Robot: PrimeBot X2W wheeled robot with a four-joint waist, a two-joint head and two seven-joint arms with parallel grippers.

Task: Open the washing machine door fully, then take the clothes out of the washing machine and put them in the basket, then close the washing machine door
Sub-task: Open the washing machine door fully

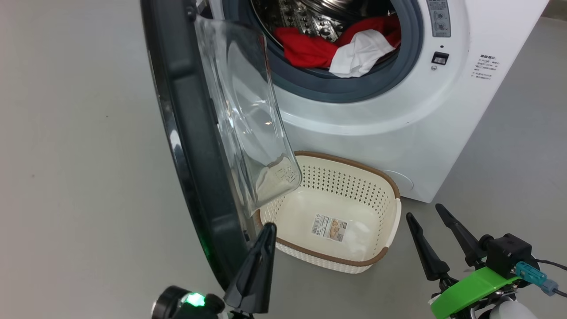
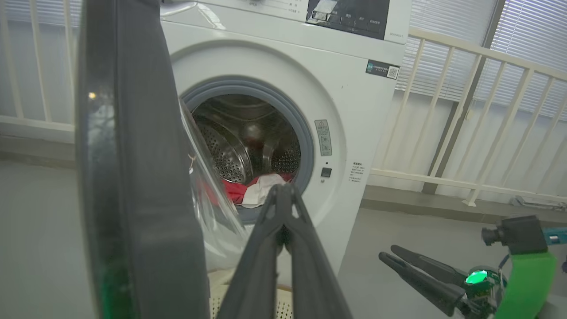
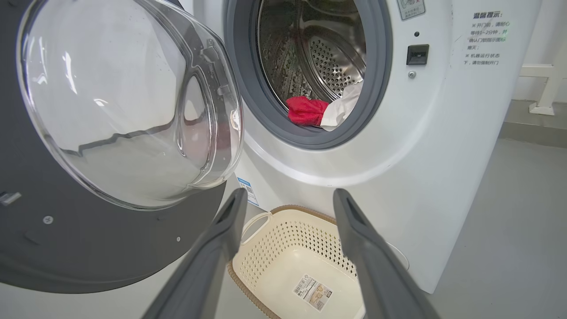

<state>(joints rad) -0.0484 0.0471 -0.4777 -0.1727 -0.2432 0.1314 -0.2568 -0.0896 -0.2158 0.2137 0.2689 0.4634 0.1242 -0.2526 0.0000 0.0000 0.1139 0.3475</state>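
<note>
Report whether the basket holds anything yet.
Empty. The basket shows its bare bottom and the sticker on it; the clothes lie inside the washing machine.

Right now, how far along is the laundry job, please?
Done: the washing machine door stands swung open. In hand: the left gripper, shut and empty, is beside the door; the right gripper is open. Left: the clothes lie in the drum, the basket is empty, the door needs closing.
</note>
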